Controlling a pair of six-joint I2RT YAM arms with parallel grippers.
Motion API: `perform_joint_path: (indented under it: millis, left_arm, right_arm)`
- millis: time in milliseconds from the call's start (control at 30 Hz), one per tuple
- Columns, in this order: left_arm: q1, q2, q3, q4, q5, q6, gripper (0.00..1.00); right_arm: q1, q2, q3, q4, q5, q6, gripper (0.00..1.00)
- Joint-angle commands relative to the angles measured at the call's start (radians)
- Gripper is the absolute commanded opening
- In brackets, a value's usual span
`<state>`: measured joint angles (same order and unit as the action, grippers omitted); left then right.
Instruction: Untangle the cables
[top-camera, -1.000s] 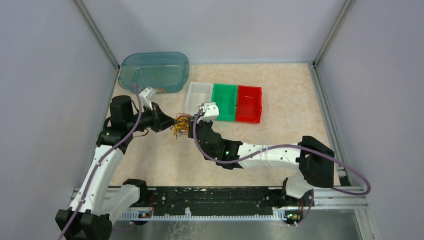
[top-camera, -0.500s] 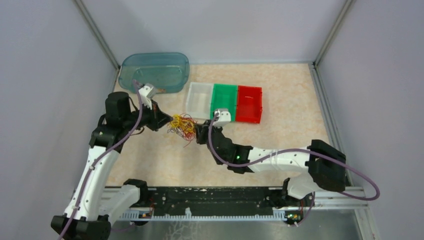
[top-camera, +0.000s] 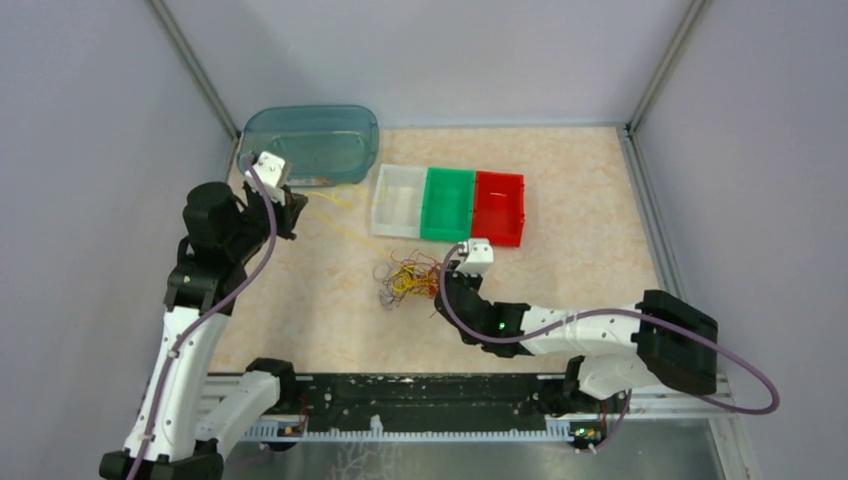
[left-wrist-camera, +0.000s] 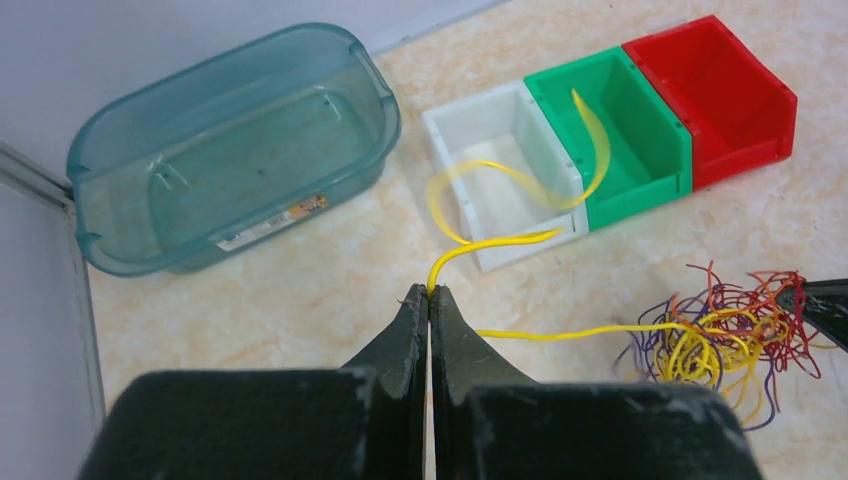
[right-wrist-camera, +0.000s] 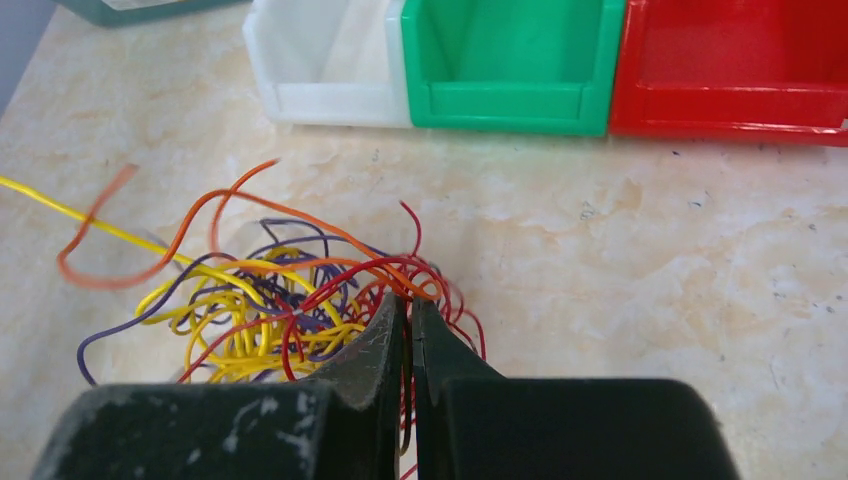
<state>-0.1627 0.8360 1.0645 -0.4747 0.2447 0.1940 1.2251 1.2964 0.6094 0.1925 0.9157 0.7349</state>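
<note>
The cables (top-camera: 405, 280) lie as a curly knot of yellow, red, orange and purple wires mid-table, also seen as the tangle (left-wrist-camera: 720, 330) and the knot (right-wrist-camera: 260, 300) in the wrist views. My left gripper (top-camera: 298, 205) (left-wrist-camera: 430, 293) is shut on one yellow cable (left-wrist-camera: 560, 331) near the teal tub. That wire (top-camera: 350, 232) runs stretched from the jaws back to the knot, and its free end loops above the bins. My right gripper (top-camera: 440, 285) (right-wrist-camera: 408, 300) is shut on red and orange strands at the knot's right edge.
A teal see-through tub (top-camera: 310, 140) (left-wrist-camera: 230, 150) stands at the back left. Three small bins sit in a row behind the knot: white (top-camera: 398, 200), green (top-camera: 448, 203) and red (top-camera: 498, 207). Grey walls close in the table on the left, right and far sides.
My left gripper has pulled back left toward the tub, drawing a yellow cable out. My right gripper has moved right and nearer, dragging the knot with it.
</note>
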Motion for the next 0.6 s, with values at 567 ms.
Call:
perform_joint_path:
  millis: [567]
  left_arm:
    - [0.008, 0.159, 0.503, 0.338, -0.048, 0.098, 0.00]
  right_arm:
    - [-0.009, -0.047, -0.056, -0.084, -0.040, 0.015, 0.00]
